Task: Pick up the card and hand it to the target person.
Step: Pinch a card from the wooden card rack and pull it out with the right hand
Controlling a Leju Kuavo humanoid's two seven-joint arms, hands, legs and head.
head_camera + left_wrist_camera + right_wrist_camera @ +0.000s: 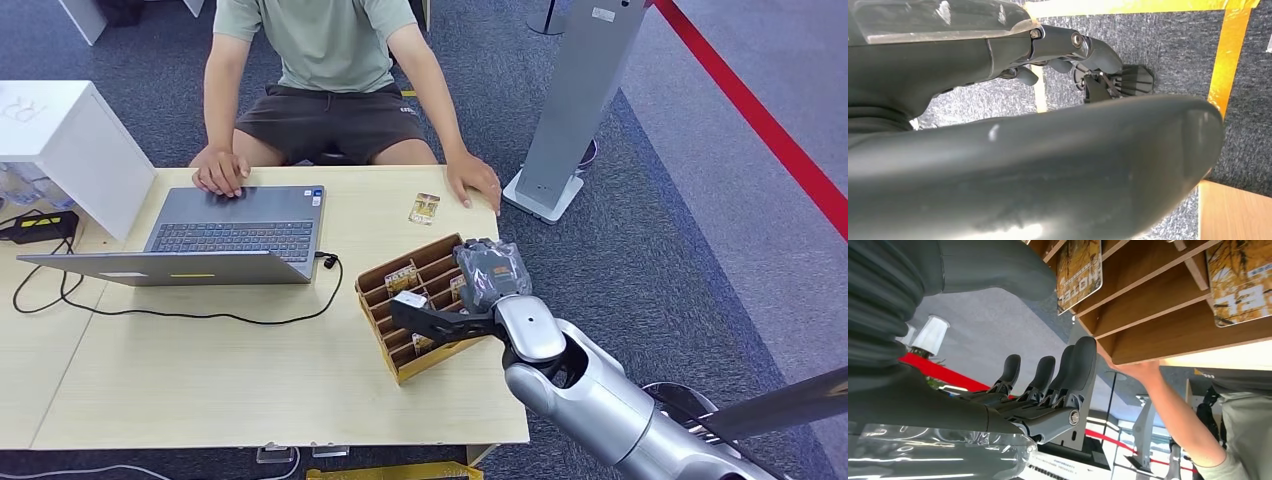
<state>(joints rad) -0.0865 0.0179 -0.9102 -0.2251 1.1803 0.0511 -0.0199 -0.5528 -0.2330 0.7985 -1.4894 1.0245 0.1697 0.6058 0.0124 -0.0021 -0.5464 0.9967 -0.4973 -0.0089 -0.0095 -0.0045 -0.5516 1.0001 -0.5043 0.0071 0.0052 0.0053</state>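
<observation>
The robot's right hand [490,272] hangs over the far right end of the wooden card box [398,366], which sits on the table [200,390] close to the robot. In the right wrist view its dark fingers [1068,370] are stretched out side by side next to the box, and they hold nothing. The box has thin wooden walls that make slots. A yellow card [402,276] stands in one slot, and more cards stand in slots near the hand.

The left hand [1058,55] shows in the left wrist view, down over grey carpet. Its fingers are open.

Farther away, one more card [424,208] lies flat on the table. It is just beside the person's hand [474,180]. An open laptop [232,235] sits to the left, and the person [330,60] sits behind the table
</observation>
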